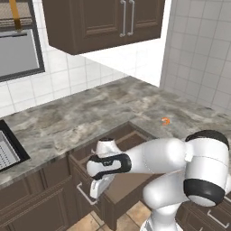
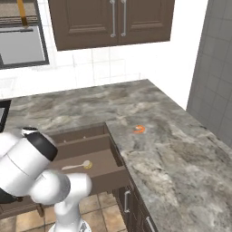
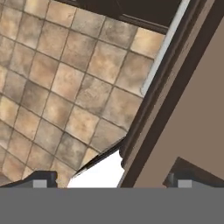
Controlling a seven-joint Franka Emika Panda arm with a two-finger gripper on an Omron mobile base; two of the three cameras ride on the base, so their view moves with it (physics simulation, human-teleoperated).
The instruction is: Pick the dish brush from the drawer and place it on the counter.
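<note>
The drawer (image 1: 131,140) (image 2: 86,149) stands pulled out under the counter (image 1: 67,122) (image 2: 172,154). On its light brown floor lies the dish brush (image 2: 77,166), pale and slim, with its round head toward the right. My gripper (image 1: 97,191) points down over the drawer's front panel, near the silver bar handle (image 1: 85,194) (image 3: 162,52). In the hand view the gripper (image 3: 111,181) is open and holds nothing. One fingertip (image 3: 41,179) hangs over the tiled floor, the other over the drawer's inside (image 3: 197,100). The brush lies off to the side of the gripper, untouched.
A small curled orange object (image 1: 166,121) (image 2: 139,129) lies on the counter right of the drawer. A sink (image 1: 9,151) sits at the far left. Dark wall cabinets (image 1: 103,22) hang above. Closed drawers (image 2: 136,204) flank the open one.
</note>
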